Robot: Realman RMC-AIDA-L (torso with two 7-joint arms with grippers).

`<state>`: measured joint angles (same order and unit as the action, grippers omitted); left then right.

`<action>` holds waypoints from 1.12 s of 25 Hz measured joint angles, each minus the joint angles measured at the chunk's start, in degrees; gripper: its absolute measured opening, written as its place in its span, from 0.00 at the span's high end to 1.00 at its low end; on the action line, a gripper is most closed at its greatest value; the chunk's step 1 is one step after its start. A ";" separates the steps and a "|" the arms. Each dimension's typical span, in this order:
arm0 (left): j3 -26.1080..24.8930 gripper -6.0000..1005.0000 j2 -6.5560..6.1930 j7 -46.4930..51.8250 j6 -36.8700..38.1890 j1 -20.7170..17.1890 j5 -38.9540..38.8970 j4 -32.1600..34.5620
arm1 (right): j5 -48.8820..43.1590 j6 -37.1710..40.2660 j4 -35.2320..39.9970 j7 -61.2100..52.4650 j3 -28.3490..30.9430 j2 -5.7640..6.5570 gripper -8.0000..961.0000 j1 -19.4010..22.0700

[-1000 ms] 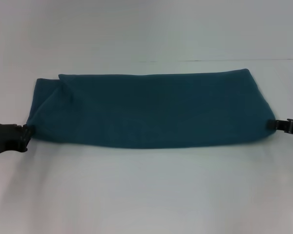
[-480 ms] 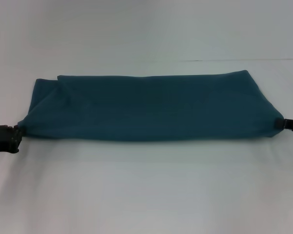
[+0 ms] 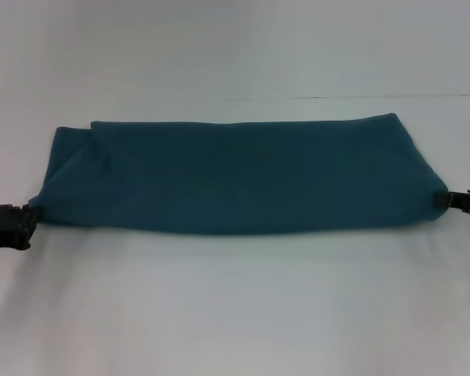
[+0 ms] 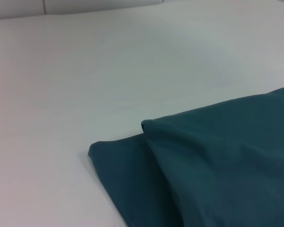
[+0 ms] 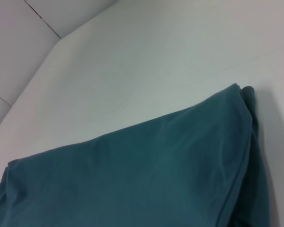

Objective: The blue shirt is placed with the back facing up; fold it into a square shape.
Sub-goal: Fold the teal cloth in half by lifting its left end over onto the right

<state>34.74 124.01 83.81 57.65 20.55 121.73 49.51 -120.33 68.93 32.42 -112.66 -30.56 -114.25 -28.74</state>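
The blue shirt (image 3: 235, 176) lies folded into a long, wide band across the white table, with a folded flap at its far left end. My left gripper (image 3: 30, 215) is at the band's near left corner and is shut on the cloth. My right gripper (image 3: 442, 200) is at the near right corner, starting to open. The band is pulled taut between them. The left wrist view shows the layered left end of the shirt (image 4: 217, 161). The right wrist view shows its right end (image 5: 146, 175). Neither wrist view shows fingers.
The white table (image 3: 235, 313) stretches in front of and behind the shirt. A thin seam line (image 3: 376, 96) runs across its back right part.
Both grippers moved outward, pulling the shirt's near corners apart. The band became longer and flatter, and its near edge straightened.
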 joint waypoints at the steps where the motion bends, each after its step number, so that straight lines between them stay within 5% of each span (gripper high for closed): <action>1: 0.00 0.97 0.01 -0.02 0.08 -0.19 0.00 0.19 | 0.26 0.30 0.08 0.15 0.07 0.05 0.85 0.06; 7: -0.29 0.97 0.06 0.30 0.86 -1.37 -0.06 1.58 | 2.48 2.48 0.17 3.01 0.51 0.41 0.82 0.11; 19: -6.52 0.47 -0.04 6.51 1.53 -1.66 -0.41 2.71 | 8.38 4.29 1.77 5.29 2.09 0.74 0.60 1.41; 22: -6.25 0.44 -0.03 9.37 3.19 -1.53 -0.24 2.79 | 8.36 4.63 1.76 5.32 1.82 0.81 0.35 1.01; 28: -6.33 0.44 -0.56 20.37 7.72 -0.90 -0.09 2.99 | 8.16 6.54 1.77 5.16 0.86 1.26 0.19 -0.09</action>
<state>28.41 123.45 104.18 65.36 19.65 121.63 52.50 -112.17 75.48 34.19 -107.50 -29.71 -112.99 -28.83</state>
